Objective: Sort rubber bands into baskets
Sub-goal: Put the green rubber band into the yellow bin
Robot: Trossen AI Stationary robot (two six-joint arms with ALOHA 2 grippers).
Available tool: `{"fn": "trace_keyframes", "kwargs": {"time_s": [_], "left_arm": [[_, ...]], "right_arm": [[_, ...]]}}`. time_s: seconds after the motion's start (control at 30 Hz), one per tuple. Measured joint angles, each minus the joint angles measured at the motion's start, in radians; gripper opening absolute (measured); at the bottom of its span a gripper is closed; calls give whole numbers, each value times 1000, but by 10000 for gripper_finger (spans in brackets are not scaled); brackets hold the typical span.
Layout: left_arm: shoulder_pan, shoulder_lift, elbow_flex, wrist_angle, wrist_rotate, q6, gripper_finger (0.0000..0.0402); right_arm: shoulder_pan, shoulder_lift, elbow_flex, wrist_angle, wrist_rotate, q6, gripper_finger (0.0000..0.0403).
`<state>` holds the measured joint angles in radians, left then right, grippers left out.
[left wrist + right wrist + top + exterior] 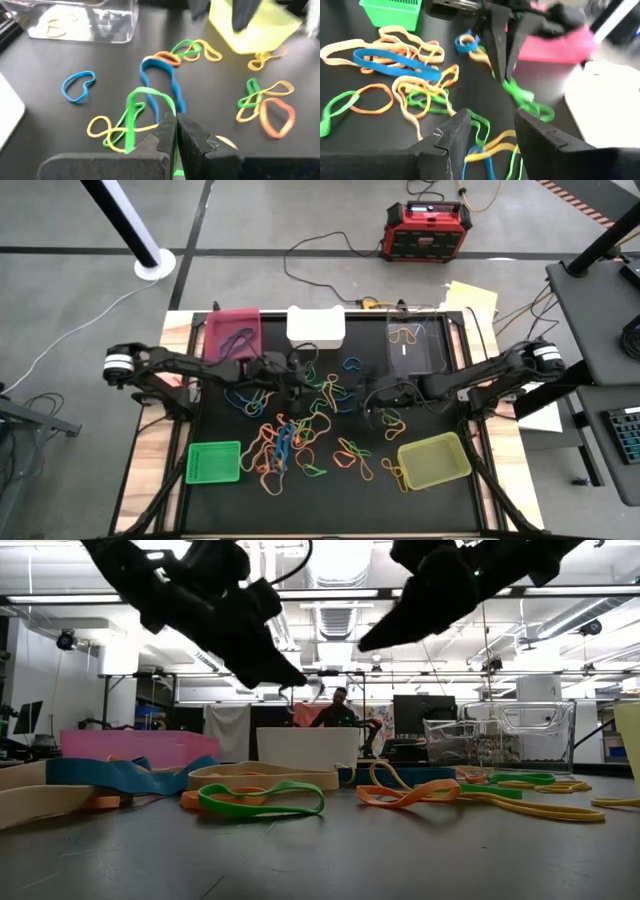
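While both dark arms reach in over the black table top (330,500) from opposite sides, the left gripper (297,383) sits near the mat's centre w/ its fingers pressed together on a thin green rubber band (134,107). In the left wrist view that green loop runs up from between the closed fingertips and arches over, clear of a yellow band (100,125) lying on the mat behind it. The right wrist view shows the same green band dangling from those closed tips.

Right gripper (372,398) is just right of centre, close to the left one but apart; its fingers (451,134) are spread, nothing between them, w/ mixed bands on the mat below.

Loose rubber bands (300,435), thin elastic loops in orange, blue, green, yellow & tan, are scattered across the middle of the table, thickest toward the front-left of centre.

Baskets, small rectangular plastic trays:
- magenta-pink basket (234,332), back left, w/ a band or two inside
- white basket (316,326), back centre
- clear basket (414,345), back right, holding a tan band
- bright green basket (214,462), front left
- translucent yellow-green basket (434,460), front right

Off the table at the back, a red-and-black box (424,232) stands on the floor. In the low view a person (340,710) is visible far behind the table.
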<state>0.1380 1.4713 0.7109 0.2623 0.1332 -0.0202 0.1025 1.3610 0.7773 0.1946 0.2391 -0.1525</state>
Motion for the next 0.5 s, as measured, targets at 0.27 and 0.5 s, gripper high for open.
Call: {"fn": "trace_keyframes", "kwargs": {"time_s": [0.27,0.5], "left_arm": [[-11,-26,-1,0,43,-126,0],[-39,-17,7,6,44,-170,0]], "right_arm": [[7,115,0,157,168,-177,195],[7,171,1,228,180,-225,203]]}}
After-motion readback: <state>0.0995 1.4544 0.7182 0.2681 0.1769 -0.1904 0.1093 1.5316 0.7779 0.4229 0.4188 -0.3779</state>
